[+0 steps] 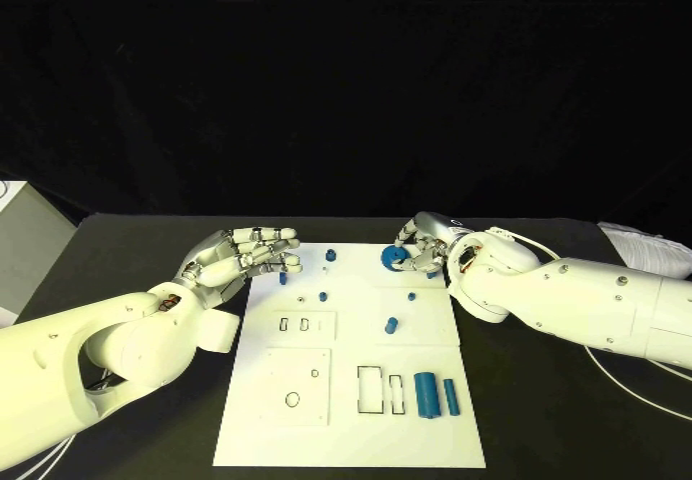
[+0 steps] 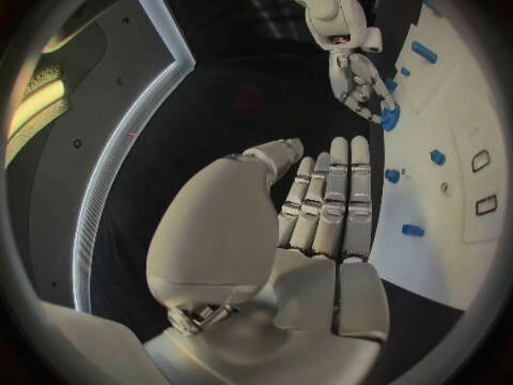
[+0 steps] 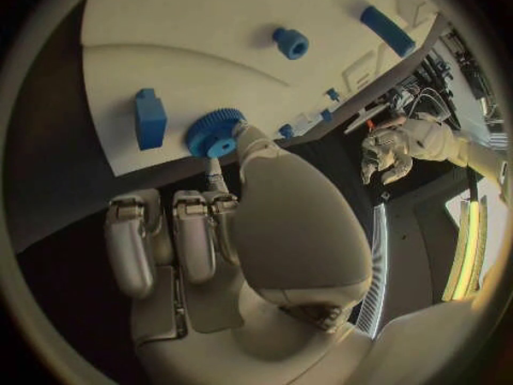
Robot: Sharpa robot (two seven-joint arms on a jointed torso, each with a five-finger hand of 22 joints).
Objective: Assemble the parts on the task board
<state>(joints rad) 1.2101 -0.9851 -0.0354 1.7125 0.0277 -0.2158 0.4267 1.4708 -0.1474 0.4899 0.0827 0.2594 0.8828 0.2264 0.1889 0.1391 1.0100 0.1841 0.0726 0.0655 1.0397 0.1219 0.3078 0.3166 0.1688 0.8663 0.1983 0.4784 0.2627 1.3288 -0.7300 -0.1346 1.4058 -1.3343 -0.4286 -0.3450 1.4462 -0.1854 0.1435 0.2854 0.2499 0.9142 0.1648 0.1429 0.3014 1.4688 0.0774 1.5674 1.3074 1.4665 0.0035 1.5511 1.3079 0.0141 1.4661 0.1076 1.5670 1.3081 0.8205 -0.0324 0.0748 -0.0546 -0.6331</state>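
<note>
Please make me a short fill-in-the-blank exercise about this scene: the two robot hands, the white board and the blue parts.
1. The right robot hand touches a blue ____ with a toothed rim.
2. This part is at the ____ edge of the task board, seen from the robot.
3. The left robot hand holds ____.
4. The two long blue cylinders lie on the board's ____ side, near the robot.

Missing words: gear; far; nothing; right

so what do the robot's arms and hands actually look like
Both arms are smooth, glossy white shells, rounded and bulky toward the wrists. The left hand and right hand are mostly white with silver metal joints, many-fingered, with segmented fingers and small dark fasteners. Thin white cables run beside the right arm.
</note>
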